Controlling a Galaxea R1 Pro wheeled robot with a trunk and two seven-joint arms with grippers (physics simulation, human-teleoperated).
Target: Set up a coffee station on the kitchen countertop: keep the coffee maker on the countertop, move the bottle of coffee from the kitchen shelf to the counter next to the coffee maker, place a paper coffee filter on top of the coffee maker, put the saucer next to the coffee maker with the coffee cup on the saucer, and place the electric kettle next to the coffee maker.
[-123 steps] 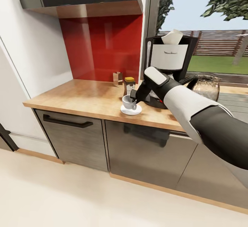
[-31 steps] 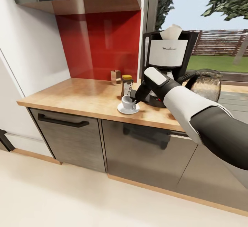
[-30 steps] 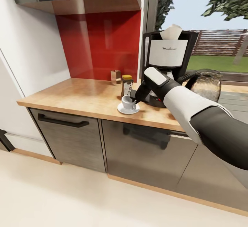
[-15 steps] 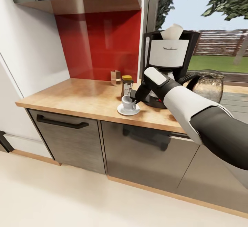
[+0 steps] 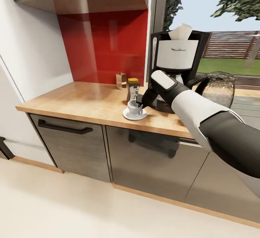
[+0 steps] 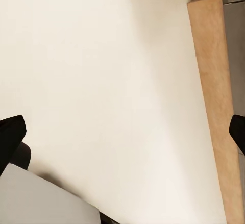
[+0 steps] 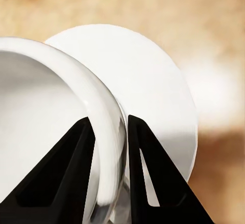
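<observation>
Glossy white glaze on the cup [image 7: 46, 111] and saucer [image 7: 153, 101], matt black fingers [image 7: 148, 173] pinching the rim. Beneath them, grainy light wood countertop [image 5: 90, 104]; behind it, a shiny red panel [image 5: 104, 46].

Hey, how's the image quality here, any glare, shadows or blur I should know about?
Head view: sharp, glossy red back panel carries pale reflections. Right wrist view: the small white cup is very close and soft, the round white saucer casts a shadow on the wood. Left wrist view: pale floor, nearly featureless.
</observation>
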